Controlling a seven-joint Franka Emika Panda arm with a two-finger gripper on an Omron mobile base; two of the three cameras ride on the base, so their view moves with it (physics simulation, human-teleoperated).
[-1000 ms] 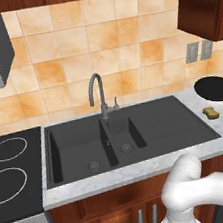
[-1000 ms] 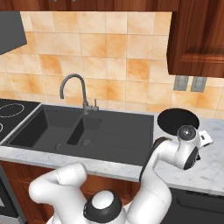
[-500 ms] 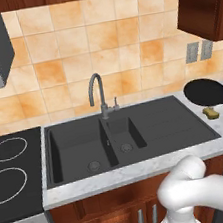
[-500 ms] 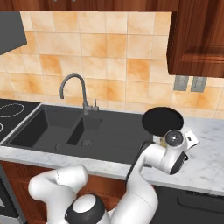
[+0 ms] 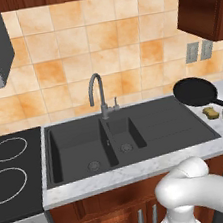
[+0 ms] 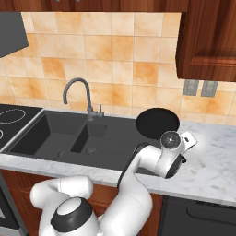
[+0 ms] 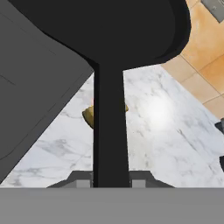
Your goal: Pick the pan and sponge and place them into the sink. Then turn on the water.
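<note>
Pan (image 5: pixel 195 91): black, round, long straight handle. Held off the counter (image 6: pixel 216 170), its bowl over the right end of the sink's drainboard; in the left base view it sits at 3 o'clock from the faucet (image 5: pixel 99 93).

Gripper (image 7: pixel 111 180): clamped on the pan's handle; in the hand view the handle runs from between the fingertips toward 12 o'clock, up to the bowl.

Sponge (image 5: pixel 211 113): yellow-tan block on the marble counter, just off the sink's right edge, at 5 o'clock from the pan bowl in the left base view. In the hand view it lies under the handle, partly hidden by it.

Sink (image 5: pixel 156 126): dark grey, two basins, large at left, small at centre, flat drainboard at right.

Faucet: grey gooseneck behind the basins' divider.

Stovetop (image 5: pixel 13 168): black, at 9 o'clock from the sink.
</note>
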